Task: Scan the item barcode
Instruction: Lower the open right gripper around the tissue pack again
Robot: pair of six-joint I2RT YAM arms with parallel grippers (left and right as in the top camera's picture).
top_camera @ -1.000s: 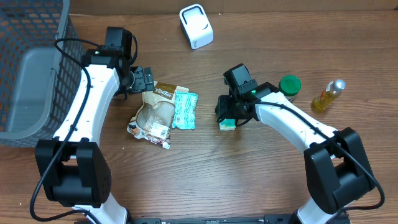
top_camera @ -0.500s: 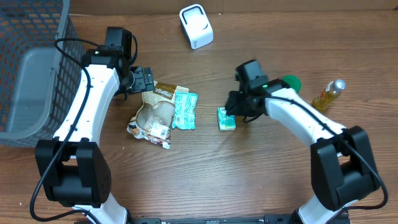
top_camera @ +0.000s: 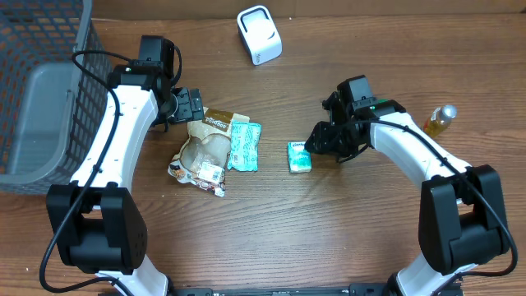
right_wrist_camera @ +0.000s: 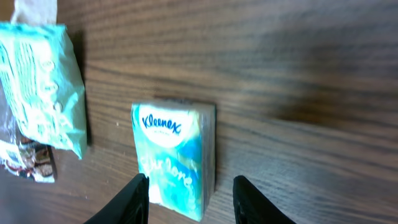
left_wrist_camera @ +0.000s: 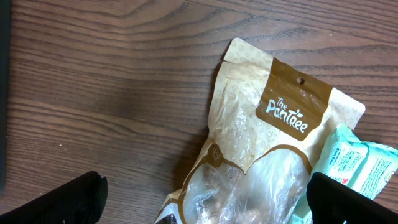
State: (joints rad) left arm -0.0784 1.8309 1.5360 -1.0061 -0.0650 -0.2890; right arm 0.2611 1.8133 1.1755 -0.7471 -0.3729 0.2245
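Observation:
A small teal Kleenex tissue pack [top_camera: 299,156] [right_wrist_camera: 174,149] lies flat on the wooden table. My right gripper [top_camera: 319,141] [right_wrist_camera: 191,186] hovers at its right side, open. The pack's near end sits between the fingers, with a gap on the right side. A white barcode scanner [top_camera: 259,34] stands at the far edge. My left gripper [top_camera: 191,105] [left_wrist_camera: 205,205] is wide open over a tan Pantree snack bag [top_camera: 205,148] [left_wrist_camera: 267,143], holding nothing.
A teal wipes pack [top_camera: 244,145] [left_wrist_camera: 360,162] [right_wrist_camera: 43,87] lies against the snack bag. A dark mesh basket [top_camera: 78,90] with a grey bin inside fills the left edge. A yellow oil bottle [top_camera: 438,121] lies at the right.
My right gripper has drawn back to the right, off the tissue pack, which now lies on the table at its fingertips. The left arm has not moved.

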